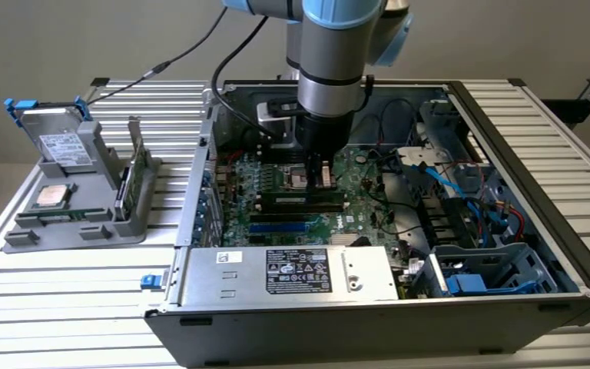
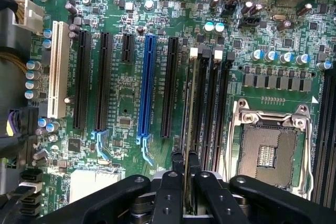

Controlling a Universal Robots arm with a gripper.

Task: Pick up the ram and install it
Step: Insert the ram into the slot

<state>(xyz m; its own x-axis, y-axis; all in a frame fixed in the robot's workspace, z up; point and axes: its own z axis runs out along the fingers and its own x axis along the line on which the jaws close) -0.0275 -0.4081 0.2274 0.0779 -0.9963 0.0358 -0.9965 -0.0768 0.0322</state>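
Note:
My gripper (image 1: 322,175) reaches down inside the open computer case (image 1: 541,138), just above the motherboard (image 1: 367,192). In the wrist view its black fingers (image 2: 167,187) are shut on the ram (image 2: 189,108). The ram appears edge-on as a thin greenish strip. It runs lengthwise along the bank of black memory slots (image 2: 207,103) beside the processor socket (image 2: 268,150), over the slot nearest the long black expansion slot (image 2: 169,87). I cannot tell whether it touches the slot or hangs just above it. In the exterior view the stick shows below the fingers.
The processor socket is open and bare. A blue slot (image 2: 147,87), a white slot (image 2: 56,69) and cables (image 1: 449,184) lie around the gripper. The power supply (image 1: 295,273) is at the case front. A grey fixture (image 1: 80,200) with a silver processor chip (image 1: 54,196) stands at the exterior view's left.

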